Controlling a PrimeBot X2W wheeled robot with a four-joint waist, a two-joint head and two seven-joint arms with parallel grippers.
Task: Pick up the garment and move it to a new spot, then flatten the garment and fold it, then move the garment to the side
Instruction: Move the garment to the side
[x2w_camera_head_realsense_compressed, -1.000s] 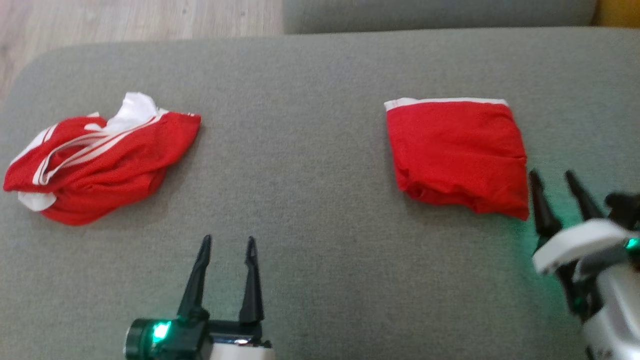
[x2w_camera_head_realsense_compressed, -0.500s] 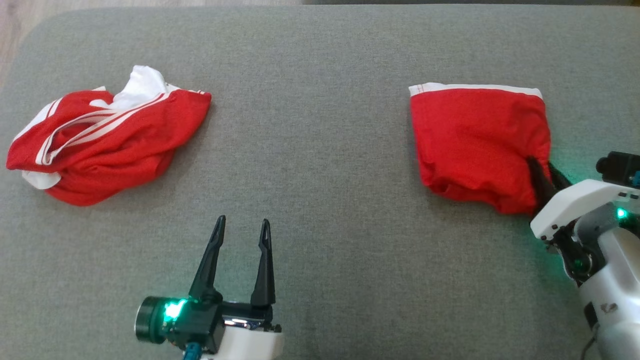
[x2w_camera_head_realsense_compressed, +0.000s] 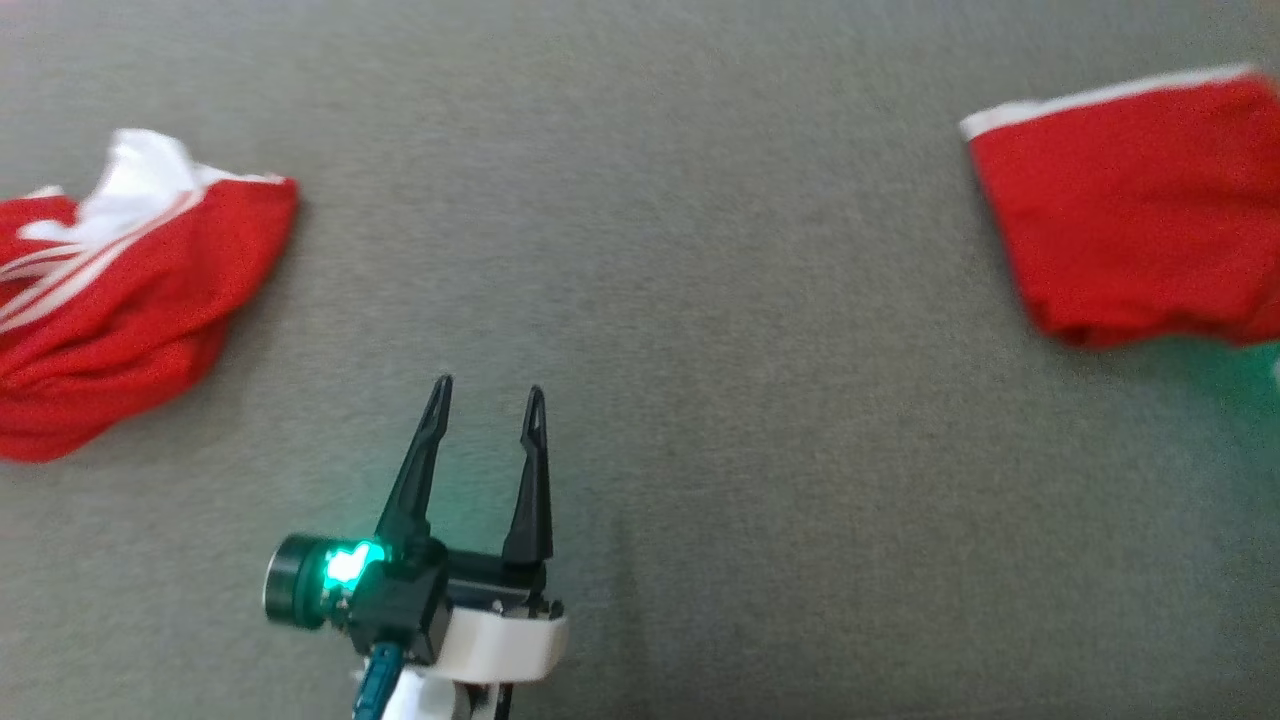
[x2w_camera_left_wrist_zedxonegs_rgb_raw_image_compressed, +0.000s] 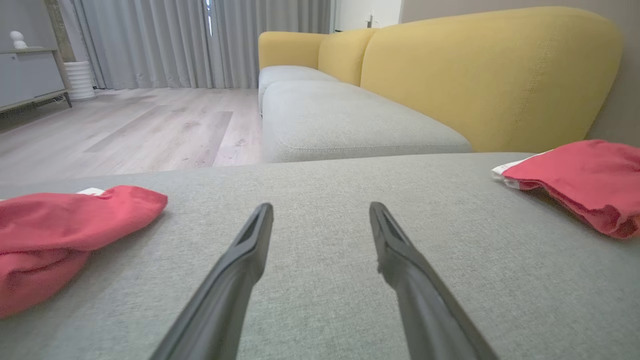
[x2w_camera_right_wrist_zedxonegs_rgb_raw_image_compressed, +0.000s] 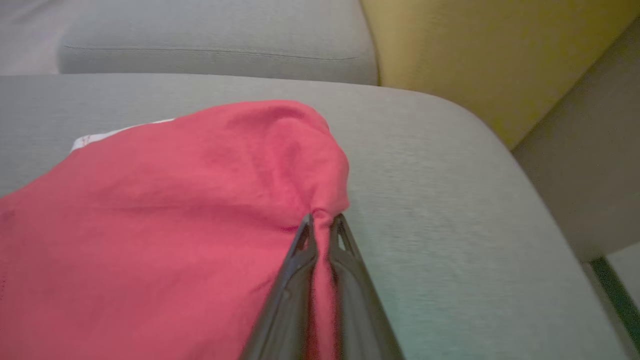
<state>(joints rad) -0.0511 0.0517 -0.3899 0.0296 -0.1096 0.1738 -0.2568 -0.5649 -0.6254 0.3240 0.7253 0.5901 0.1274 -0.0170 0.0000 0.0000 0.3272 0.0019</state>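
A wide grey seat cushion takes up nearly the whole head view. In the left wrist view a yellow backrest rises behind it at the upper right.

The folded red garment lies at the upper right of the head view. A white band runs along its top edge, and its right side runs off the frame. In the right wrist view it spreads over the lower left and centre, and its cloth is drawn up into a small peak at one corner.

A crumpled red garment with white stripes sits at the left edge of the head view, well apart from the folded one.

The left tool stands at the lower centre-left of the head view. Its two dark fingers are spread wide with nothing between them, above bare cushion.

The right tool rises from the bottom centre of its wrist view. Its fingers are pinched together on that gathered corner of the folded garment. The picture is soft there, so it probably grips only a thin fold.
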